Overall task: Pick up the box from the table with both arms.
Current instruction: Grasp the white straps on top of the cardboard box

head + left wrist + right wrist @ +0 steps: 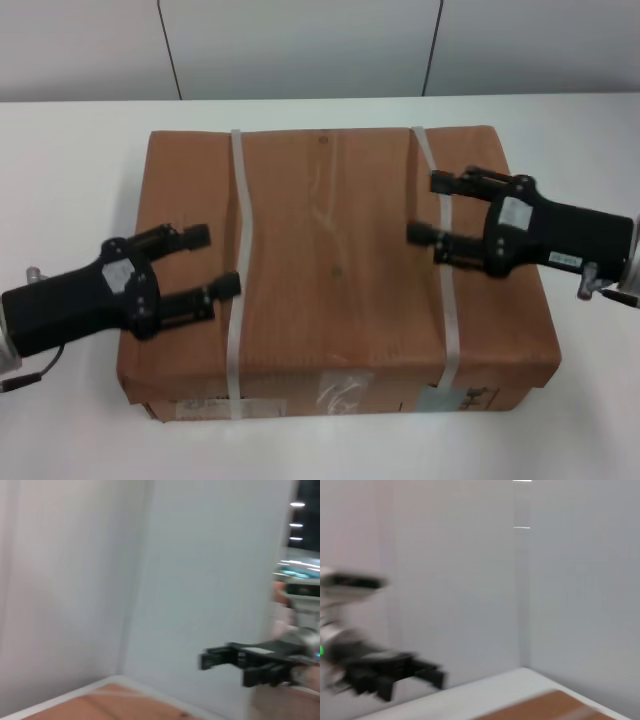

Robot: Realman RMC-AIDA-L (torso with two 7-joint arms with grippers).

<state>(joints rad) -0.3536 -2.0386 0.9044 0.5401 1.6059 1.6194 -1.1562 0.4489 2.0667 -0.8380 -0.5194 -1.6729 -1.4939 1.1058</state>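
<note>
While box [335,265] sits on table [70,150], L claw [214,262] & R claw [428,208] above lid, both open, empty.

Pale panelled wall [300,45] behind.

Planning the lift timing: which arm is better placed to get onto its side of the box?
Left, though narrowly. The left gripper, open, sits near the box left edge. The right gripper, also open, reaches farther inward over the top, so it probably must back out more.
</note>
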